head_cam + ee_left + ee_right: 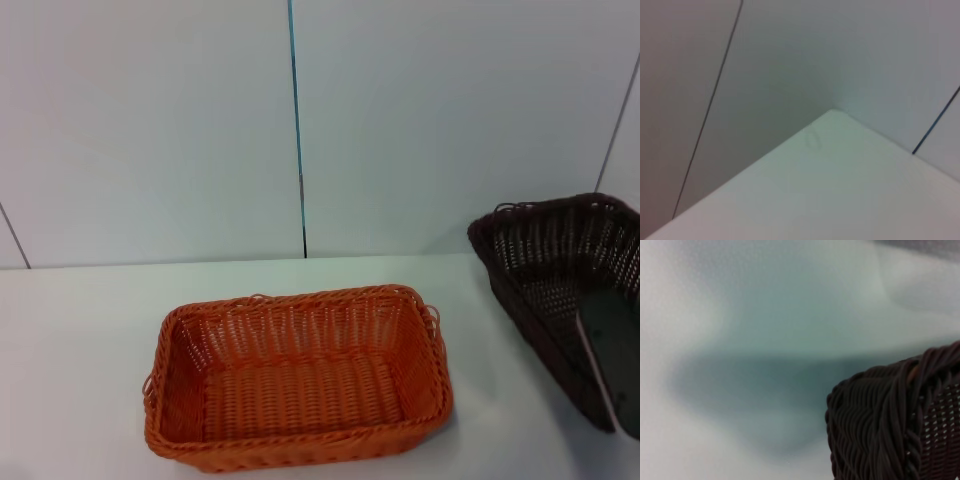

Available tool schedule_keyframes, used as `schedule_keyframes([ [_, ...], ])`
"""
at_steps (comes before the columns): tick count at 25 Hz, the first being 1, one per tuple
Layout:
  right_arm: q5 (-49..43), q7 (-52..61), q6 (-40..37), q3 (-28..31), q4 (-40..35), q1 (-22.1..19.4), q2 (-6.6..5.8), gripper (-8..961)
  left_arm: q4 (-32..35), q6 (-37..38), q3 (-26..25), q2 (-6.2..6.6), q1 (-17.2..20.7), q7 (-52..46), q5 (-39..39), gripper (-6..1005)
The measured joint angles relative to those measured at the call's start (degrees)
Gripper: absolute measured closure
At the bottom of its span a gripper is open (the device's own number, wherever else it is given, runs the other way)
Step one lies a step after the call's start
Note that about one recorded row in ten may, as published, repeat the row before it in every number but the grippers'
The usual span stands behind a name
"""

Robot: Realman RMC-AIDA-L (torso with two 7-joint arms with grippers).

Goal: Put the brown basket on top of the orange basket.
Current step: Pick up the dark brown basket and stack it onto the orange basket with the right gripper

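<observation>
No legible text or markings anywhere.

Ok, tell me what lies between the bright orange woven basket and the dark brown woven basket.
Nothing: in the head view only bare white table separates the orange basket from the brown basket.

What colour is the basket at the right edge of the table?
Dark brown, almost black: the brown basket. It shows best in the head view.

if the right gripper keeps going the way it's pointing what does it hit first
Most likely the brown basket. In the head view the right gripper is already over its near side, reaching into its inside. The right wrist view shows its braided rim close up, with bare table beyond. Depth is unclear.
</observation>
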Motion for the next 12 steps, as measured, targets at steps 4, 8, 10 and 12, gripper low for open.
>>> schedule_keyframes([
  [4,0.0,-5.6,4.4,2.7,3.5,1.4,-0.23,802,-0.2,-0.9,0.0,0.0,0.0,0.0,-0.6,122],
  [8,0.0,-12.0,5.1,3.8,7.0,3.1,-0.25,802,-0.3,-1.0,0.0,0.01,-0.2,-0.1,-0.7,127],
  [10,0.0,-13.5,5.1,3.9,8.3,4.4,-0.14,802,-0.2,-1.1,0.0,0.01,-0.3,-0.1,-0.7,130],
  [12,-0.1,-15.2,5.0,3.9,9.1,5.7,-0.13,802,-0.2,-1.1,0.0,0.0,-0.4,-0.1,-0.7,132],
])
